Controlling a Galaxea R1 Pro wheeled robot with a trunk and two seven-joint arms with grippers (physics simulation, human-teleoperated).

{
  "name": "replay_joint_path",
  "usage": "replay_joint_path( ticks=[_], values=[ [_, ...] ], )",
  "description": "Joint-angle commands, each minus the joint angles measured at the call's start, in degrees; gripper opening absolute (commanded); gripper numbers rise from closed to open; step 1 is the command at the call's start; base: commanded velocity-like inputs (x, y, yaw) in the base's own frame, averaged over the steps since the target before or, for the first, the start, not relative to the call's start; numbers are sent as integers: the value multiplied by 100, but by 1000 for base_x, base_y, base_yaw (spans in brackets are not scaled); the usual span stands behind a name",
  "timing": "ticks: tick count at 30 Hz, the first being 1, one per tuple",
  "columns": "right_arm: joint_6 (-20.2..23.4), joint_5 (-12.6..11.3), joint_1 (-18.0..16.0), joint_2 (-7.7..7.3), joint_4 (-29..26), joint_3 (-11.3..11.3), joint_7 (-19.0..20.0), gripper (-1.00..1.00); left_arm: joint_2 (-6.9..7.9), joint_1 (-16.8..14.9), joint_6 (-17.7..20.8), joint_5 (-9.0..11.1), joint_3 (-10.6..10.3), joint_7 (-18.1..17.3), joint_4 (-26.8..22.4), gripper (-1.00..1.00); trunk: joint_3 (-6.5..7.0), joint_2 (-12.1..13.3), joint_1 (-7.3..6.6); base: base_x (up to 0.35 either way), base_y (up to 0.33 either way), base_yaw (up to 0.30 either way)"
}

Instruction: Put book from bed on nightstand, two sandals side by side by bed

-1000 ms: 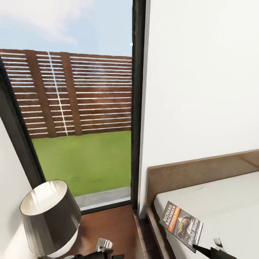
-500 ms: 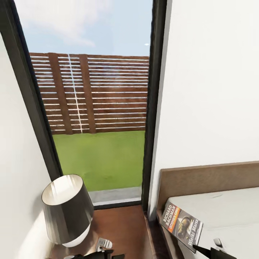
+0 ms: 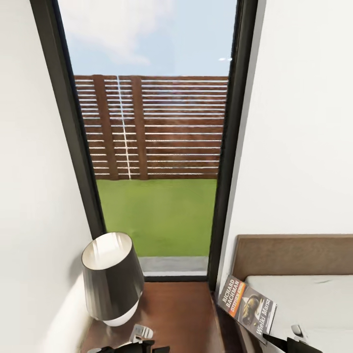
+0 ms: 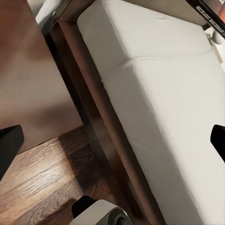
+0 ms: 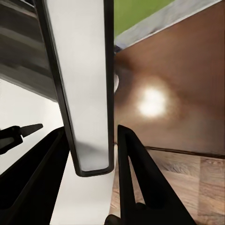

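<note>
Right gripper (image 5: 91,140) jaws clamped; left gripper (image 4: 112,140) spread.

Tall window (image 3: 157,147) (fence, lawn beyond)

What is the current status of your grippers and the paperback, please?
Right gripper shut on dark grey paperback book, held over bed edge. Left gripper open, empty. Glossy reddish-brown nightstand alongside; dark-shaded lamp occupies its left part.

This is a bedroom in a home. A bed (image 3: 304,294) with a white mattress and brown headboard stands beside a wooden nightstand (image 3: 171,314) with a lamp (image 3: 112,279). A tall window (image 3: 157,147) looks onto a lawn and a slatted fence.
</note>
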Motion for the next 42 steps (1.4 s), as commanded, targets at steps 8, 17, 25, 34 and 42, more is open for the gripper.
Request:
replay_joint_path(
  ticks=[8, 17, 25, 34, 42],
  values=[
    [52, -36, -8, -2, 13, -34, 27, -100, -1, -8, -52, 38, -51, -4, 11, 100, -9, -8, 2, 0, 0, 205],
    [49, -36, -7, -2, 22, -34, 10, -100, -1, -6, -52, 38, -51, 1, 11, 100, -9, -8, 2, 0, 0, 9],
    [-344, -36, -7, -2, 22, -34, 17, -100, -1, -9, -52, 38, -51, -3, 11, 100, -9, -8, 2, 0, 0, 0],
    [-390, -36, -7, 7, 22, -34, 10, -100, 11, -8, -52, 38, -51, 0, 11, 100, -9, -8, 2, 64, 0, 0],
    [-391, -36, -7, 7, 22, -36, 12, -100, 16, -6, -52, 42, -51, 4, 11, 100, -9, -8, 2, 168, 0, 0]
  ],
)
